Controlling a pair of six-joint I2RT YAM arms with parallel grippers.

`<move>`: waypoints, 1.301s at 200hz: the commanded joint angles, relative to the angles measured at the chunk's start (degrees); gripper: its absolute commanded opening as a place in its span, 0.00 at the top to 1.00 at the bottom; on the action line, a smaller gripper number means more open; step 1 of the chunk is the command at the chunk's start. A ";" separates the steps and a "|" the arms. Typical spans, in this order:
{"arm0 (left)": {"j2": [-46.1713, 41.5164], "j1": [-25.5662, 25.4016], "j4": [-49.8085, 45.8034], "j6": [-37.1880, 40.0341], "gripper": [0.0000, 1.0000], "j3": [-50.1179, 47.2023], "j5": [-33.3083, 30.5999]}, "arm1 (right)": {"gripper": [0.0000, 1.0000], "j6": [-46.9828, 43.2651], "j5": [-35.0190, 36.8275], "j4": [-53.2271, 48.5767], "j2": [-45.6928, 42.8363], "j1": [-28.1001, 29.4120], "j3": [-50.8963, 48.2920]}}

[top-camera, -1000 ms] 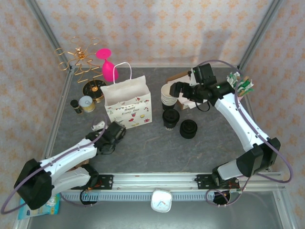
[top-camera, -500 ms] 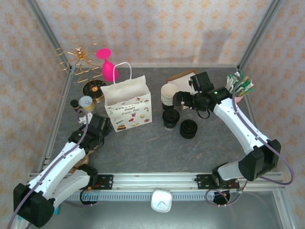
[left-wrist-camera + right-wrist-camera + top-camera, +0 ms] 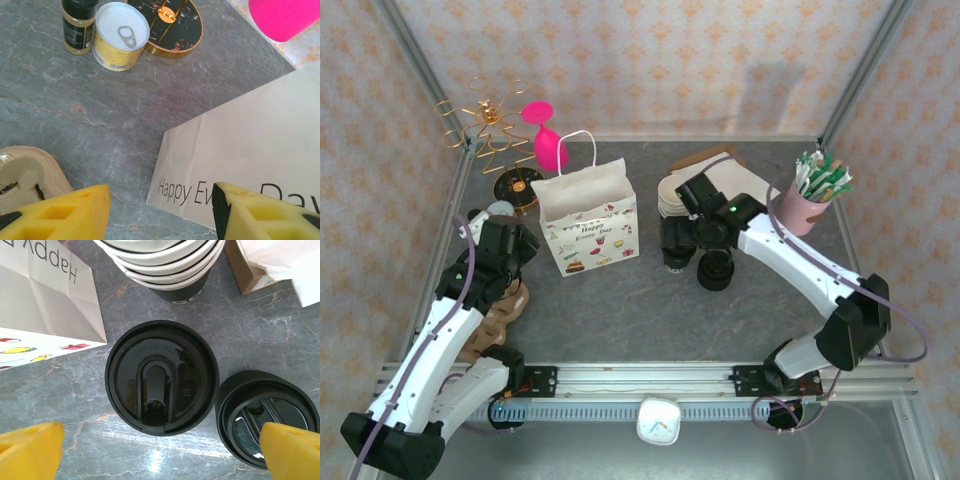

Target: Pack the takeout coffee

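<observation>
**A:** How is the right arm (image 3: 800, 265) posed?

**B:** From its base at the near right it goes out to an elbow by the right edge. Then it folds back across the bench (image 3: 650, 300) toward the middle, with the wrist pointing down. The right jaws are spread wide, a yellow finger (image 3: 30, 450) on either side, and the takeout coffee (image 3: 161, 377) is below the gap.

**A:** Are they touching it?

**B:** I cannot tell. The wrist view looks down on its black lid, centred between the fingers. The cup stands just right of the paper gift bag (image 3: 588, 215). The stack of lidless cups (image 3: 670, 195) is just behind it, and a stack of loose lids (image 3: 715, 270) is close on its right.

**A:** And the left arm (image 3: 440, 330)?

**B:** It is stretched forward along the left edge, wrist tipped down by the bag's left end. The left jaws are apart and grip nothing; the bench and the bag's printed face show through the gap. A tin can (image 3: 121, 35) and a small jar (image 3: 78, 25) lie ahead, and a moulded pulp tray (image 3: 27, 172) is just beside the left finger.
</observation>
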 commanded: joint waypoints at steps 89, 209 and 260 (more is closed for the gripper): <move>0.18 5.09 -0.95 4.98 0.41 9.57 3.80 | 0.06 3.47 8.35 -4.37 10.08 3.90 7.42; 0.26 5.02 -0.29 4.66 0.41 10.01 4.78 | 0.22 3.64 10.31 -2.95 13.38 3.12 7.60; 0.48 5.02 -0.19 4.74 0.40 9.74 4.86 | 0.22 3.11 9.83 -2.95 14.34 3.07 7.51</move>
